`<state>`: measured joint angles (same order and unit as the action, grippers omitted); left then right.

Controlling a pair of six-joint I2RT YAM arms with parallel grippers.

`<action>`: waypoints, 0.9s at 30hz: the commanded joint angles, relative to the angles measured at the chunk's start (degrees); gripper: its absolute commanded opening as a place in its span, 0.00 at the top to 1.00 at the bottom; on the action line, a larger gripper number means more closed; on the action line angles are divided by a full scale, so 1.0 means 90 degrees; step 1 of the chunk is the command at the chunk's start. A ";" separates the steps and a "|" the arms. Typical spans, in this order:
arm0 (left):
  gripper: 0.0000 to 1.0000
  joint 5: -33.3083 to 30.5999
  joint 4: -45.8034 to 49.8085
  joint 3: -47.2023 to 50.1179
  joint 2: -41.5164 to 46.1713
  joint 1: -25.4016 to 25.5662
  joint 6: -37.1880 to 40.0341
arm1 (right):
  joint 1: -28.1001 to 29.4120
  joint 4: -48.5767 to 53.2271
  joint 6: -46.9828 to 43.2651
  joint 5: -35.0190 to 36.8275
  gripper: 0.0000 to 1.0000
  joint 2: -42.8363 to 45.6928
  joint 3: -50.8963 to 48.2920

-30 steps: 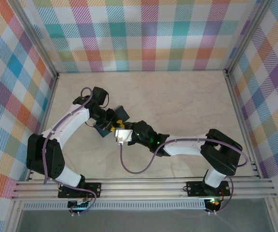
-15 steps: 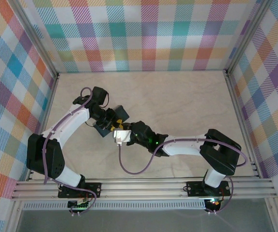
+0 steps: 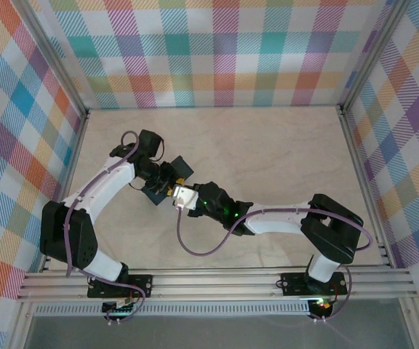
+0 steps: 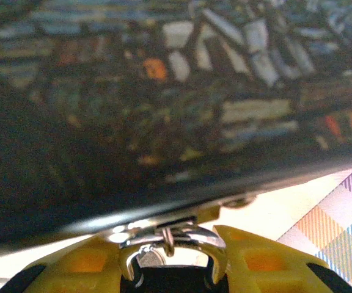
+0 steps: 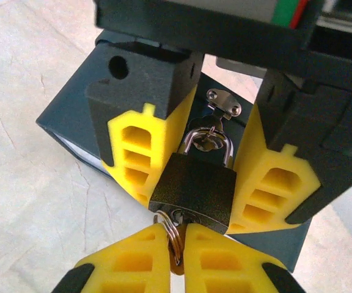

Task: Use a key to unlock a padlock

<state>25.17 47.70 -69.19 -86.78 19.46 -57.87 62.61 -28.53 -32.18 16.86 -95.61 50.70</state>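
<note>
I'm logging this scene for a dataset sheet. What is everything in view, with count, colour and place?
padlock: one, dark and silvery, hung on the hasp
key: one, grey-tan, under the padlock
box: one, dark blue, patterned, on the table
hasp: one, silvery, on the box
table: one, beige marbled, under everything
walls: three, multicoloured plaid, around the table
cables: two, purple, looping over the table
arms: two, white and black, bases nearest the camera
left tool: one, black with yellow fingers, closed on the padlock
right tool: one, same colours, closed on the key
</note>
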 commanded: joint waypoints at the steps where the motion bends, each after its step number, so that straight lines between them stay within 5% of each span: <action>1: 0.86 0.0192 -0.0095 0.0051 0.0138 0.0088 0.0004 | -0.0028 -0.0171 0.1185 -0.0246 0.83 0.0281 0.0092; 5: 0.86 0.0065 -0.0134 0.0090 0.0094 0.0090 0.0021 | -0.0170 0.0504 0.2445 -0.0887 0.67 0.0637 -0.0046; 12: 0.86 0.0083 -0.0192 0.0096 0.0145 0.0093 -0.0001 | -0.0700 0.1319 0.5133 -0.1672 0.61 0.0904 0.0341; 27: 0.86 0.0191 -0.0366 0.0187 0.0316 0.0079 -0.0172 | -0.0719 0.0942 0.6751 -0.2009 0.55 0.0144 0.0595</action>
<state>25.50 46.30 -67.72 -86.39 19.75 -58.94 55.94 -17.04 24.36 0.05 -93.71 55.31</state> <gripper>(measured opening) 0.322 0.449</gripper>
